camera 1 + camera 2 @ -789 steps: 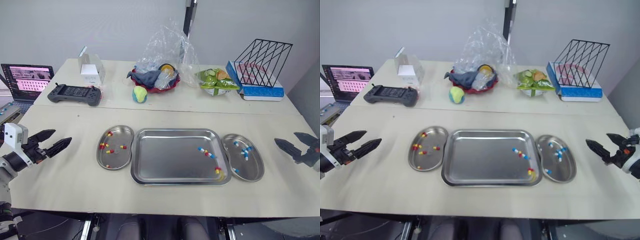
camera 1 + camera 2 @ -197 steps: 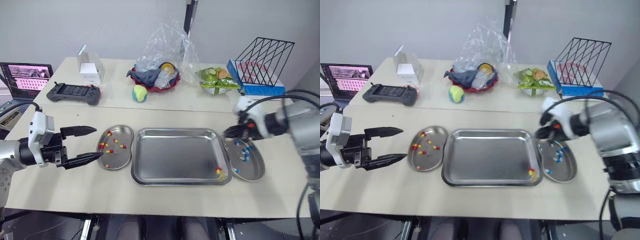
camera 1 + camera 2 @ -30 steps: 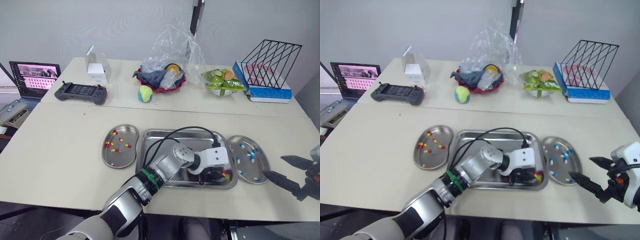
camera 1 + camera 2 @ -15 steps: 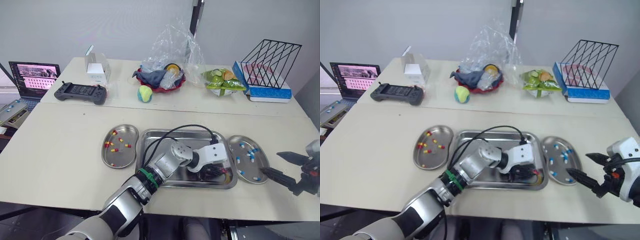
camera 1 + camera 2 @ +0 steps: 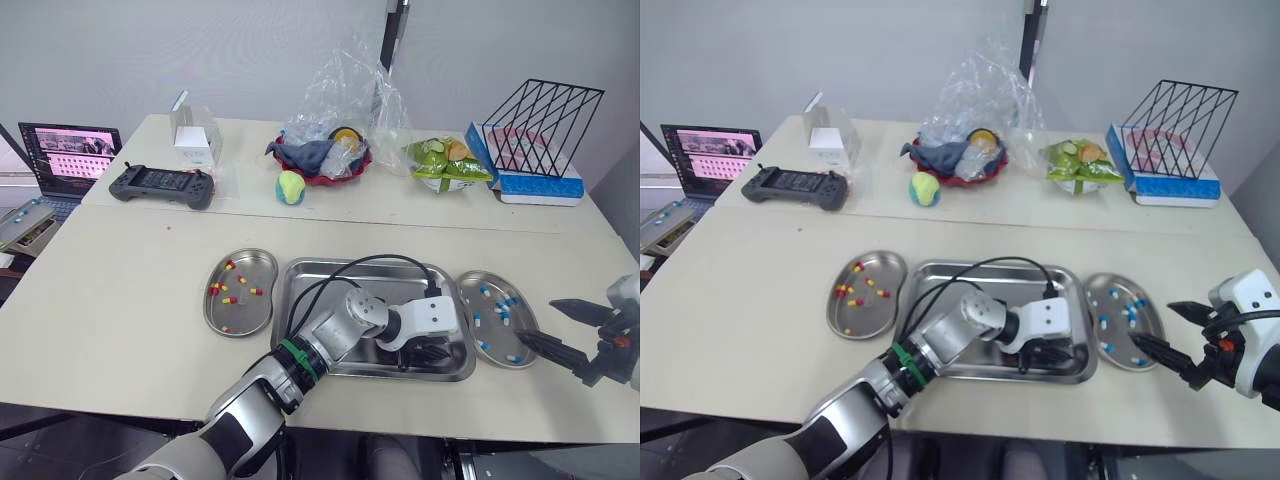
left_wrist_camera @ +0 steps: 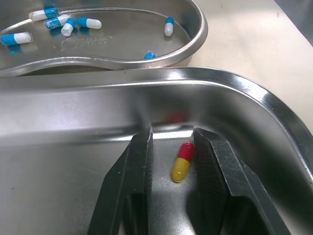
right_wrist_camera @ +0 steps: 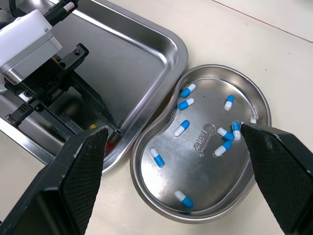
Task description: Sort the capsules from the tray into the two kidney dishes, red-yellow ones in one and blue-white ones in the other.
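Note:
My left gripper (image 5: 430, 352) reaches into the near right corner of the steel tray (image 5: 330, 275). It is open, and its fingers stand on either side of a red-yellow capsule (image 6: 183, 161) that lies on the tray floor (image 6: 73, 147), with a gap showing on one side. The left kidney dish (image 5: 245, 262) holds several red-yellow capsules (image 5: 228, 290). The right kidney dish (image 5: 495, 338) holds several blue-white capsules (image 7: 182, 128). My right gripper (image 5: 534, 318) hovers open just right of that dish, with nothing in it.
At the back of the table stand a game controller (image 5: 160, 186), a white box (image 5: 195, 142), a red bowl under a plastic bag (image 5: 335, 130), a snack bag (image 5: 445, 165) and a wire rack on a blue box (image 5: 530, 150). A laptop (image 5: 65, 155) sits at the far left.
My left gripper has moved from the table's left edge down into the tray's near right corner, settling astride the capsule. My right gripper has drifted slightly up and inward toward the right dish.

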### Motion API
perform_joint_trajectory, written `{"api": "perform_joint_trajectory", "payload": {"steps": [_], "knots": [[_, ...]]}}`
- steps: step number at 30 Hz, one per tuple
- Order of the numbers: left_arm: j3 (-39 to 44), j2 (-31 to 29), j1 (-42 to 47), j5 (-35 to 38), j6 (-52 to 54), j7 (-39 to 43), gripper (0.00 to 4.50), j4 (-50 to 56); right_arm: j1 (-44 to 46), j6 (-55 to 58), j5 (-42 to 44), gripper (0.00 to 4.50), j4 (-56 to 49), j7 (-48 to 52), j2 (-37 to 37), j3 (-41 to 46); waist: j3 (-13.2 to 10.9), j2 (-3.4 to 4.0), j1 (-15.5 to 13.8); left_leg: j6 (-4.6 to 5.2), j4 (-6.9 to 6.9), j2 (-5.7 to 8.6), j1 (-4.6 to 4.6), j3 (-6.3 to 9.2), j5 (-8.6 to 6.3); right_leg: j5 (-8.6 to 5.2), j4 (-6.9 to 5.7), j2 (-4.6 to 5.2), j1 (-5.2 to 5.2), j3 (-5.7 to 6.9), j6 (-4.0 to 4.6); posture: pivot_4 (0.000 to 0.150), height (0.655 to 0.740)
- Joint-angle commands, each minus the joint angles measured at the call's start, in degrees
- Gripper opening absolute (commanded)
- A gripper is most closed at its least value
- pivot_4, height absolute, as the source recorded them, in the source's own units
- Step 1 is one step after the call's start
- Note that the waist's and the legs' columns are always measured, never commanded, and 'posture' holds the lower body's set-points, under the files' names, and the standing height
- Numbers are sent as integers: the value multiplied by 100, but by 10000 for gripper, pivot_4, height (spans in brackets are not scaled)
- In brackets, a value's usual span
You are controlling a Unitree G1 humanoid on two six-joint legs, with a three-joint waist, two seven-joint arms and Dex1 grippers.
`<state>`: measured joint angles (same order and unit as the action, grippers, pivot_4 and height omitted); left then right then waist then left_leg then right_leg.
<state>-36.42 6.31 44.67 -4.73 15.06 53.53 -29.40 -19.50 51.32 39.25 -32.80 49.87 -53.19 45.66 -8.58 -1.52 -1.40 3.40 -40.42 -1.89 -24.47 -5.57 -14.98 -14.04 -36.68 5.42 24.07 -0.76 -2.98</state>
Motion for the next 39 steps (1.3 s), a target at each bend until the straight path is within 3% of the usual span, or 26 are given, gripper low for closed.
{"api": "perform_joint_trajectory", "payload": {"steps": [1,5,6,14,21,26,28,39], "knots": [[-161,184,115,-153,-151,49,13340,122,60,-69,-19,45000,-59,-20,-85,93,0,0,0,0,0,0,0,0,0,0,0,0,0,0,0,1500,7204],[-185,93,179,-259,-221,141,1213,74,122,-55,-35,45000,-36,-48,-103,46,0,0,-2,0,0,1,0,0,0,0,0,0,0,0,0,1500,7204],[-198,75,187,-299,-240,150,219,67,131,-60,-45,45000,-30,-51,-103,34,0,0,-1,0,0,0,0,0,0,0,0,0,0,0,0,1500,7204],[51,25,325,-266,-254,163,219,42,249,-89,-92,45000,35,-64,-113,-82,0,0,4,0,0,0,0,0,0,0,-1,-1,1,0,0,1500,7204],[818,-226,679,171,136,292,219,289,408,-126,-95,45000,123,-5,-152,-203,1,2,16,0,-1,-1,-2,0,0,0,-3,-1,4,0,0,1500,7204],[1733,-1188,752,845,883,724,219,1306,783,-180,-15,45000,288,113,-279,-472,1,4,104,-1,-1,-4,-4,-1,1,0,-8,-3,10,-1,0,1500,7204],[2188,-1902,651,1087,1166,908,219,1701,1057,-208,59,45000,396,199,-348,-705,3,8,138,-3,0,-10,3,-1,2,-1,-11,-9,7,-1,2,1500,7204],[3439,-4570,-636,1550,933,1432,219,2346,1972,-489,-37,45000,1204,697,-626,-1641,3,8,79,-7,-1,-9,9,-6,5,-2,-14,2,4,3,1,1500,7204]]}}
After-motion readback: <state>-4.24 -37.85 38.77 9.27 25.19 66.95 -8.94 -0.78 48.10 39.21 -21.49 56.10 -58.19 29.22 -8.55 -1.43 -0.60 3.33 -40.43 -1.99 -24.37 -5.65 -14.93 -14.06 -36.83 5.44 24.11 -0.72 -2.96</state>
